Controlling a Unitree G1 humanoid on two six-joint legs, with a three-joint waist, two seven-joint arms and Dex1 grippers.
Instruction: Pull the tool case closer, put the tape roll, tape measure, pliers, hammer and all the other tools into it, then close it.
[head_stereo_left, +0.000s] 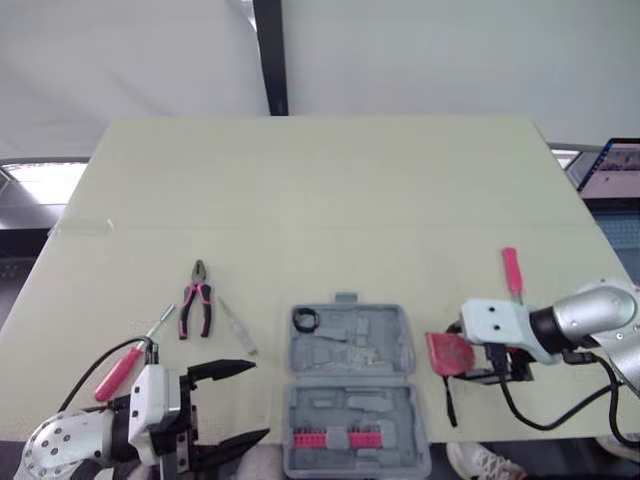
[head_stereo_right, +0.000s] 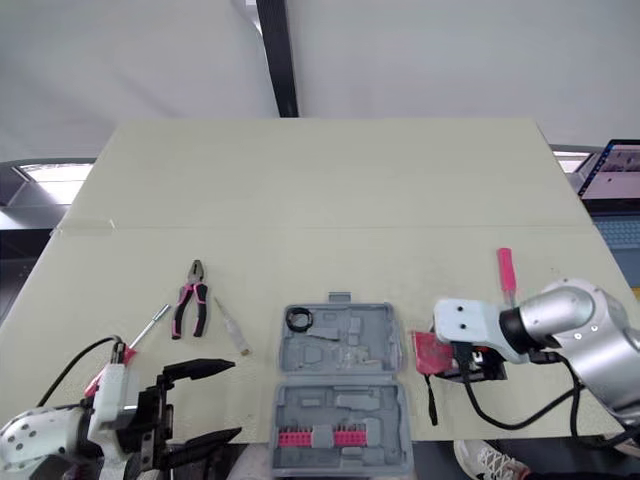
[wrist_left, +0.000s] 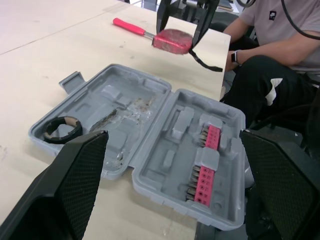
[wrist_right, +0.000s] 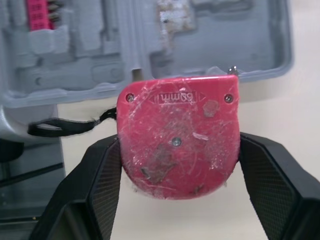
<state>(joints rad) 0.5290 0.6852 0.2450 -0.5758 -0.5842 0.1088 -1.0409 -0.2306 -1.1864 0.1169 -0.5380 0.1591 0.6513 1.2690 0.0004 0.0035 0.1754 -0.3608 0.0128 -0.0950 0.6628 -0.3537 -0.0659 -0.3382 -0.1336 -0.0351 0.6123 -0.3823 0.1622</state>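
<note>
Right gripper (wrist_right: 179, 170) clamps scuffed red tape measure (wrist_right: 175, 125) (strap (wrist_right: 65, 127) dangling) at 3 o'clock of tool case (head_stereo_left: 350, 345); wrist view adds embossed lettering, possibly reversed. Left gripper (head_stereo_left: 256, 400) gapes, 8 o'clock.

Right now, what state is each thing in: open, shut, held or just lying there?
Tool case: open, lying flat.
Tape roll: inside the case.
Pink bit rack: seated in the case.
Tape measure: gripped by the right pincer.
Left pincer: open, empty.
Pliers: closed, lying on the table.
</note>
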